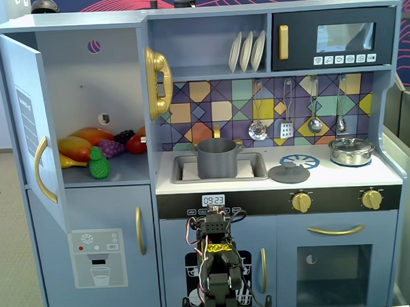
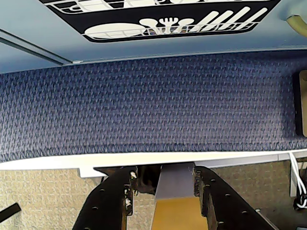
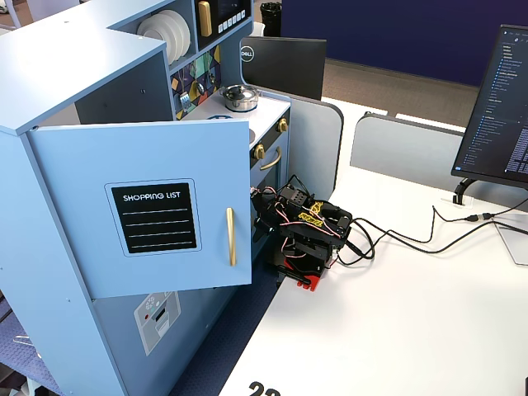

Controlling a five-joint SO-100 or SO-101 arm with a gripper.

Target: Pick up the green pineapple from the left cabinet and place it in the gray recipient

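The green pineapple (image 1: 99,163) stands at the front of the shelf in the left cabinet (image 1: 86,84), whose door (image 1: 25,127) is swung open. The gray recipient (image 1: 217,158) sits in the sink to the right of that cabinet. My arm (image 1: 219,261) is folded low in front of the toy kitchen, well below both; it also shows on the white table beside the kitchen (image 3: 309,231). In the wrist view my gripper (image 2: 163,168) points down at blue carpet and the table's edge, its two black fingers (image 2: 115,201) apart and holding nothing.
Purple grapes (image 1: 111,148), an orange-yellow mango (image 1: 75,147) and a red fruit (image 1: 136,144) crowd the shelf behind the pineapple. A flat gray lid (image 1: 288,173) and a silver lidded pot (image 1: 351,150) sit on the counter. Cables (image 3: 404,235) and a monitor (image 3: 495,99) share the table.
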